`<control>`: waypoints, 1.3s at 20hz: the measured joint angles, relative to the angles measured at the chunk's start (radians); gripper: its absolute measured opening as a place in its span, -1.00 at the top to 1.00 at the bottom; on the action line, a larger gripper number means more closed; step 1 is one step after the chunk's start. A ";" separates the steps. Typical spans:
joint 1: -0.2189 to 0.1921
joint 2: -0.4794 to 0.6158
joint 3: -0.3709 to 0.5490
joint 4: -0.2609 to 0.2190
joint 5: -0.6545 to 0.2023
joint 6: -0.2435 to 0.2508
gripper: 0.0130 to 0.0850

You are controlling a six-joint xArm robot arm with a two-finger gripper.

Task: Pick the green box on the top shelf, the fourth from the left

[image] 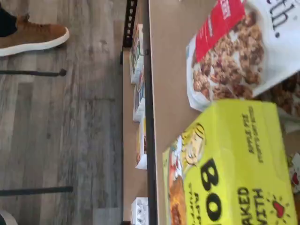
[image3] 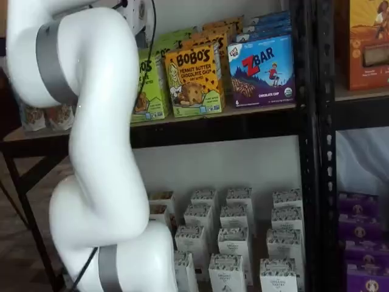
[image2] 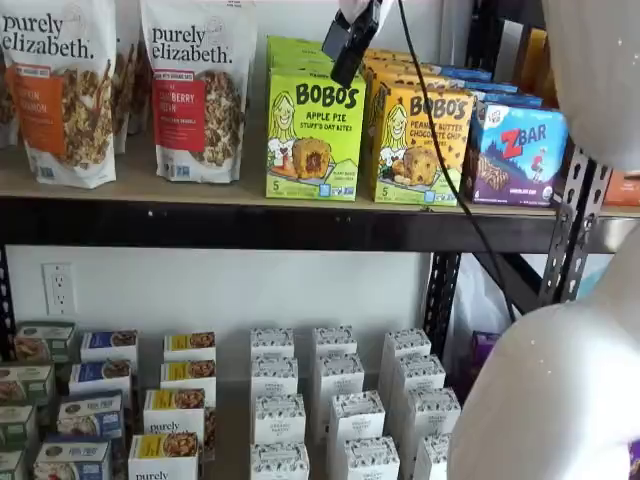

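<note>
Green box (image2: 314, 135), a lime-green Bobo's apple pie oat bites carton with a cartoon blonde girl on its face, stands upright at the front edge of the top shelf (image2: 250, 222), a tan board with a thick black front rail. In a shelf view the gripper (image2: 351, 42) hangs from above, and its black fingers (image2: 349, 50) overlap the upper right corner of the carton's front as seen by the camera; whether they touch it cannot be told. The fingers appear side-on as one dark shape, so no gap shows between them, yet the jaws stand at their widest and nothing is seen held in them. A black cable (image2: 440, 150) drops from beside the gripper and crosses the yellow-orange Bobo's box (image2: 420, 145), which stands just beside the green one, on the far side from the cranberry granola bag (image2: 197, 90). Past it stands a blue Zbar box (image2: 515, 155). In the other shelf view the white arm (image3: 100, 152) hides the left part of the green carton and part of the gripper. The wrist view, turned on its side, shows the green carton's top panel close up, next to the granola bag, with a grey wood-look floor (image: 61, 122) and a tan shoe (image: 33, 37) beyond the shelf rail
</note>
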 joint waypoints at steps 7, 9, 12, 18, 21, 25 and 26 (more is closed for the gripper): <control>-0.016 0.038 -0.021 -0.023 -0.028 -0.024 -1.00; -0.013 0.045 -0.022 -0.032 -0.037 -0.025 -1.00; -0.007 0.058 -0.024 -0.044 -0.047 -0.024 -1.00; 0.009 0.071 -0.015 -0.070 -0.066 -0.018 -1.00; 0.013 0.083 -0.022 -0.083 -0.056 -0.017 -1.00; 0.014 0.104 -0.041 -0.096 -0.027 -0.019 -1.00; 0.014 0.108 -0.043 -0.101 -0.022 -0.020 -1.00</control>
